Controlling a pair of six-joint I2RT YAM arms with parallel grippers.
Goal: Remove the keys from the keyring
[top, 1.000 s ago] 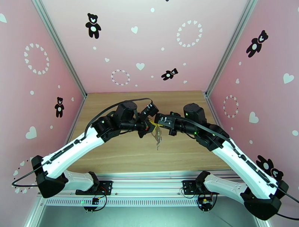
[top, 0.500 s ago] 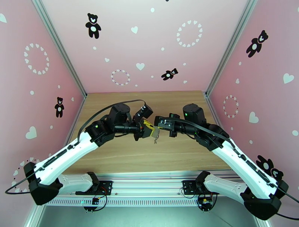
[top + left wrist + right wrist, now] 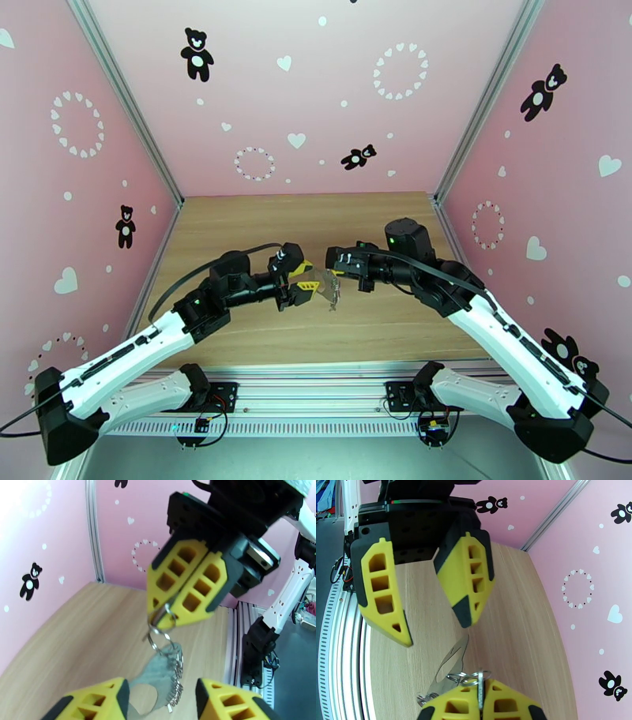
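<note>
Silvery keyring (image 3: 155, 665): hangs in the air above the wooden table (image 3: 261, 229), between the two grippers and touching no surface. Its flat oval plate is lowest, with the chain (image 3: 178, 677) beside it.
Right gripper (image 3: 162, 619): closed, pinching a small metal piece at the top of the keyring. The whole bunch dangles from that pinch.
Left gripper (image 3: 434, 632): open, holding nothing. Its fingers sit either side of the hanging plate, not touching it.
Keys: too small and blurred to tell from the rings. They are probably in the ring cluster (image 3: 170, 653) just under the right fingertips.
Step in hand: judged to be a second grip by the left gripper so a key can be worked off. Nothing looks removed yet.
Do it well: close the left gripper on one part only, the plate or a single key, not the chain and rings together. Grip low, clear of the right fingertips, so the yellow fingers don't collide.
Then: keep the right pinch firm and pull apart slowly along the ring's line, with a small twist to walk the key round the split.
Risk: the bunch hangs free, so a fast close may knock it aside and miss. Thin flat metal may also slip from the pads if gripped at its edge.
Risk 2: a hard pull may tear it out of the right pinch and drop it all onto the table.
</note>
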